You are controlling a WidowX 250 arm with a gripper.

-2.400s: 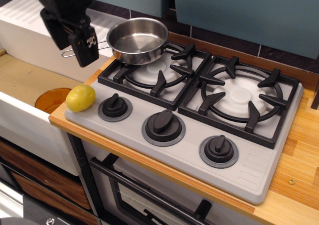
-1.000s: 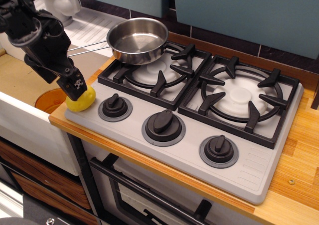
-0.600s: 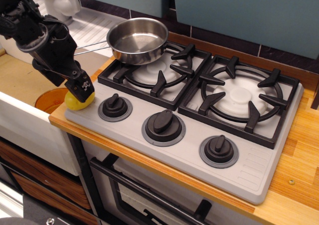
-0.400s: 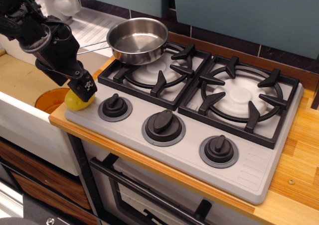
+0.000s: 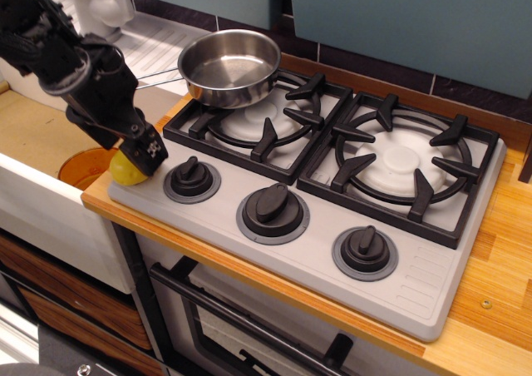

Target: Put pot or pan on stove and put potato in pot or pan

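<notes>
The shiny steel pan (image 5: pixel 230 64) rests tilted on the back left edge of the left grate of the grey stove (image 5: pixel 283 251), its wire handle pointing left. The yellow potato (image 5: pixel 125 170) lies on the stove's front left corner, left of the first knob. My gripper (image 5: pixel 143 155) is down on the potato. One black finger (image 5: pixel 153 148) covers the potato's right and upper side. The other finger is hidden, so I cannot tell whether the jaws are closed on it.
An orange cup (image 5: pixel 83 166) sits just left of the potato, below the counter edge in the sink area. Three black knobs (image 5: pixel 273 205) line the stove front. A white faucet (image 5: pixel 96 0) stands at the back left. Wooden counter (image 5: pixel 499 251) lies right of the stove.
My gripper came down from above the pan's handle to the potato, then shifted slightly right over it. The potato and pan have stayed in place.
</notes>
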